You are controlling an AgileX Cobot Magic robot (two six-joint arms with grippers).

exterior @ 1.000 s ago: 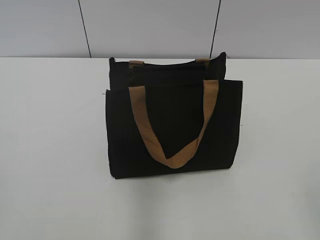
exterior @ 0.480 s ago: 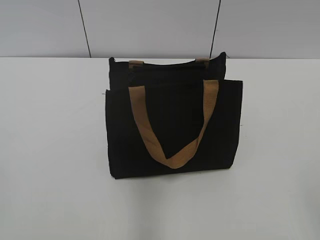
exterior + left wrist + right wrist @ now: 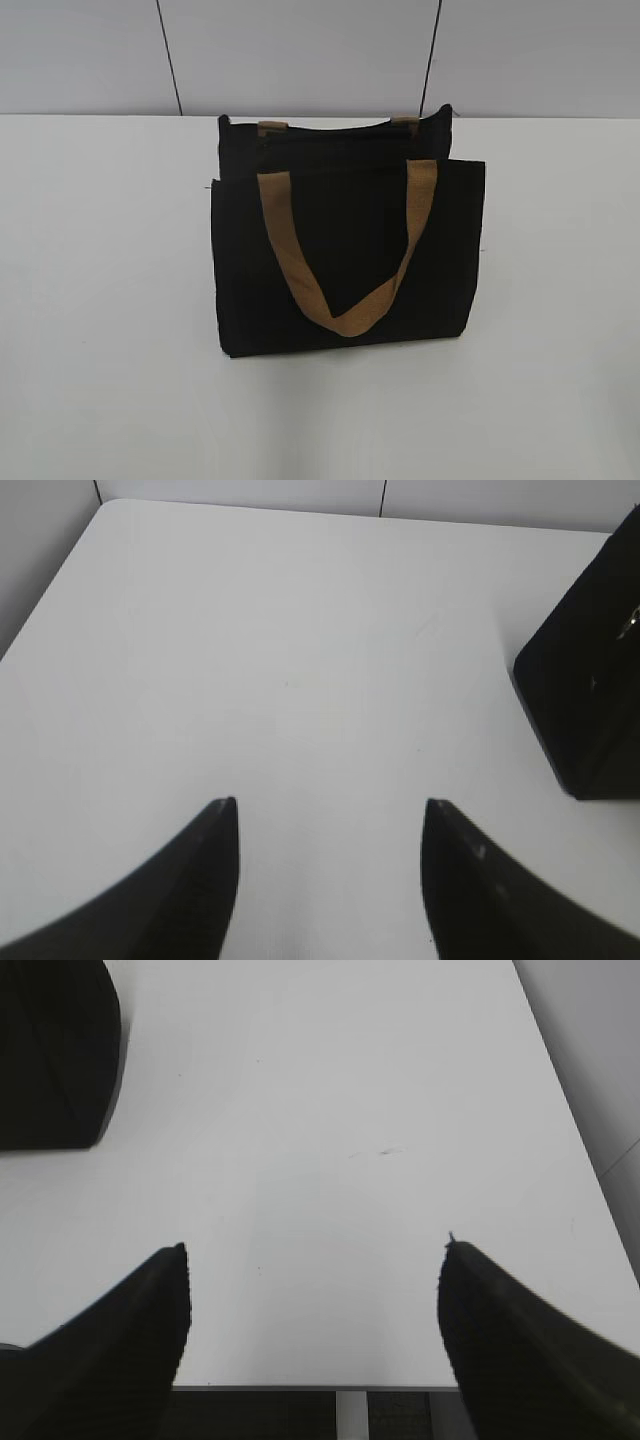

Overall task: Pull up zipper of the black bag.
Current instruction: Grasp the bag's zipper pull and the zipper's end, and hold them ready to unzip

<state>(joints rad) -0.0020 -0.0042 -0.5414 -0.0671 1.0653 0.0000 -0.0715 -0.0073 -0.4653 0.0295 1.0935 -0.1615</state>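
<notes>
The black bag (image 3: 345, 250) stands upright in the middle of the white table, front pocket panel toward the exterior camera, one tan handle (image 3: 345, 255) hanging down over it. The zipper runs along the top edge (image 3: 330, 128); its pull is too small to make out there. A small silvery glint (image 3: 630, 623) shows on the bag's end in the left wrist view (image 3: 590, 700). My left gripper (image 3: 330, 810) is open and empty over bare table, left of the bag. My right gripper (image 3: 315, 1250) is open and empty near the table's front edge, right of the bag (image 3: 55, 1050).
The white table (image 3: 100, 300) spreads round the bag on all sides. A grey panelled wall (image 3: 300, 50) stands behind it. The table's front edge (image 3: 330, 1387) lies just under the right gripper, with dark floor below.
</notes>
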